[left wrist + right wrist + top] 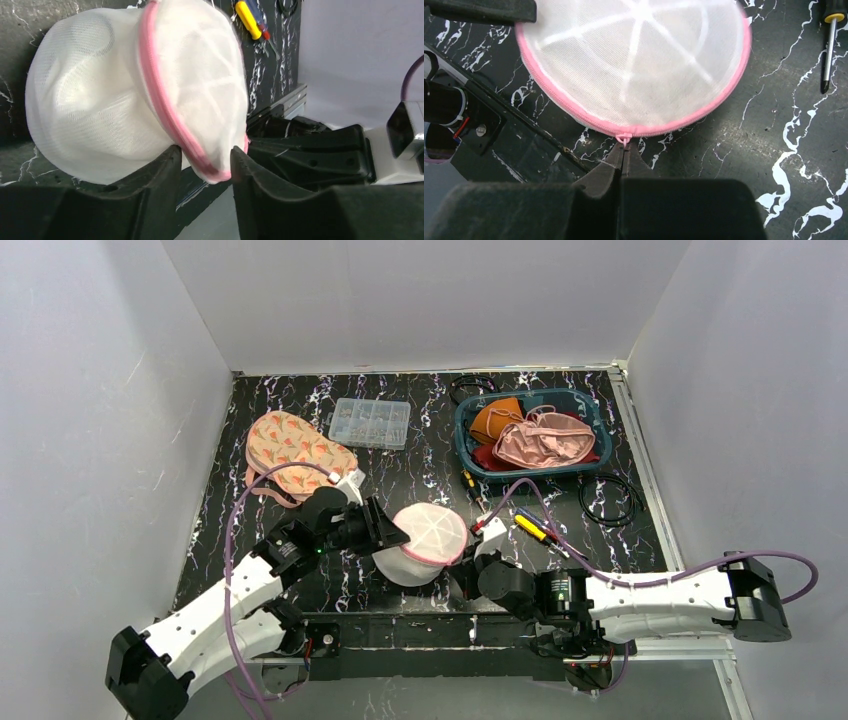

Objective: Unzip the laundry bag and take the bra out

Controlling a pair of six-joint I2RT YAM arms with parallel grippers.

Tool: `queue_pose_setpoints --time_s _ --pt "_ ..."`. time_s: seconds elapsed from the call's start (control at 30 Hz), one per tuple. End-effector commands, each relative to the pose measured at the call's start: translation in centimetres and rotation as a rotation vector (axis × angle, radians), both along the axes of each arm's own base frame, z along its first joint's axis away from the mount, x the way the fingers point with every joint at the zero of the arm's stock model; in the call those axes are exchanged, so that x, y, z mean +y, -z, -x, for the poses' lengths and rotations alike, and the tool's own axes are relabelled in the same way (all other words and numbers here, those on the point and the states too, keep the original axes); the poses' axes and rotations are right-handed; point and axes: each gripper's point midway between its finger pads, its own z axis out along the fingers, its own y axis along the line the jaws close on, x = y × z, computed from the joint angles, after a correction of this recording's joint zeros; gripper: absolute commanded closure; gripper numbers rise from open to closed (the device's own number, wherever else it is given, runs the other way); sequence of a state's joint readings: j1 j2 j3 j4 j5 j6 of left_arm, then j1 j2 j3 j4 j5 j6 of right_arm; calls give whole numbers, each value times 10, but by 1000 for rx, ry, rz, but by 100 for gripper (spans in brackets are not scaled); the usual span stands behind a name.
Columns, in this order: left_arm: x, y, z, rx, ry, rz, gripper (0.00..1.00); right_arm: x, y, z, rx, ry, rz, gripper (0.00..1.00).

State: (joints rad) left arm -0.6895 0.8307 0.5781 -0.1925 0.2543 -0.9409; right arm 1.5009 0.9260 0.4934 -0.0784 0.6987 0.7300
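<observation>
The laundry bag (pixel 428 538) is a round white mesh pouch with a pink zipper rim, lying at the table's near middle. My left gripper (pixel 392 533) is at its left side. In the left wrist view its jaws (pixel 205 152) stand apart, and the pink rim of the bag (pixel 125 85) hangs in the gap between them. My right gripper (pixel 468 560) is at the bag's near right edge. Its fingertips (pixel 624 148) are shut on the small pink zipper pull (pixel 624 137) at the rim of the bag (pixel 634 60). The bra is hidden inside the mesh.
A teal basket (pixel 462 430) of orange, pink and red garments stands at the back right. A floral garment (pixel 295 450) and a clear plastic box (pixel 370 423) lie at the back left. A yellow screwdriver (pixel 530 528) and a black cable loop (pixel 607 498) lie right of the bag.
</observation>
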Motion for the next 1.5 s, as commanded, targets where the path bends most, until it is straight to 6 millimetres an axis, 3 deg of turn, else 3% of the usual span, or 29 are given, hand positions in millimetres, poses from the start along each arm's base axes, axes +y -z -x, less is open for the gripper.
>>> queue_pose_setpoints --time_s 0.0,0.1,0.23,0.53,0.77,0.97,1.07,1.2,1.47 --pt "11 -2 12 2 17 -16 49 12 -18 1 -14 -20 -73 99" --pt "22 -6 25 24 13 -32 37 27 -28 5 -7 -52 -114 99" --pt "34 -6 49 83 6 -12 32 48 -36 12 6 -105 -157 99" --pt "43 2 82 187 -35 122 29 95 -40 23 16 -198 -178 99" --pt "45 6 71 185 -99 100 29 123 -40 30 16 -261 -183 99" --pt "35 7 45 149 -132 61 32 124 -38 31 20 -269 -173 99" --pt "27 14 35 157 -114 15 37 118 -38 30 20 -261 -169 99" --pt "21 17 23 136 -116 -7 51 110 -38 28 20 -244 -165 99" --pt "26 24 18 121 -150 -31 89 96 -38 24 19 -213 -160 99"
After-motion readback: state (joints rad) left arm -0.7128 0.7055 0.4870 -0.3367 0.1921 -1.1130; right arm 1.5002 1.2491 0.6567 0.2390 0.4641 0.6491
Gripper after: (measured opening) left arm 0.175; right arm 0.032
